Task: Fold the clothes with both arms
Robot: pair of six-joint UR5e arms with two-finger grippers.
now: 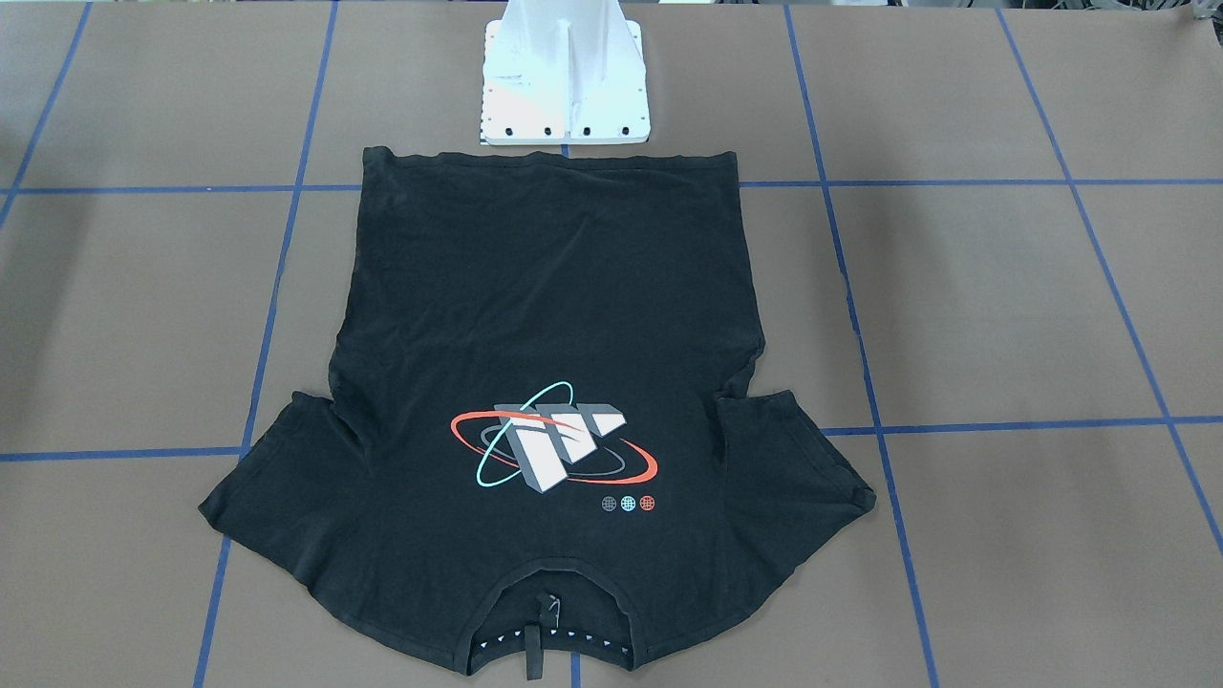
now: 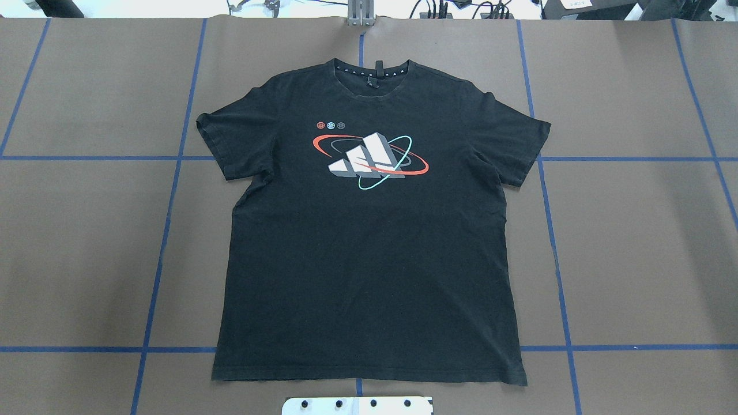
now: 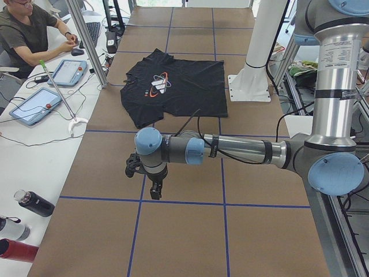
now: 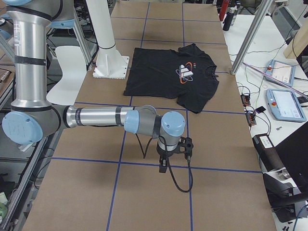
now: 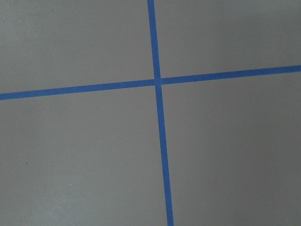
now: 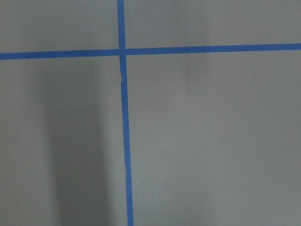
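Left pincer [image 3: 154,193], right pincer [image 4: 163,168]: opening cannot tell. T-shirt [image 2: 369,259] flat, logo [image 2: 369,155] up.

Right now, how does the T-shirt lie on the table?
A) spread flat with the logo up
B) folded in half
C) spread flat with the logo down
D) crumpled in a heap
A: the T-shirt lies spread flat on the table, with no fold in it, and its logo faces up.
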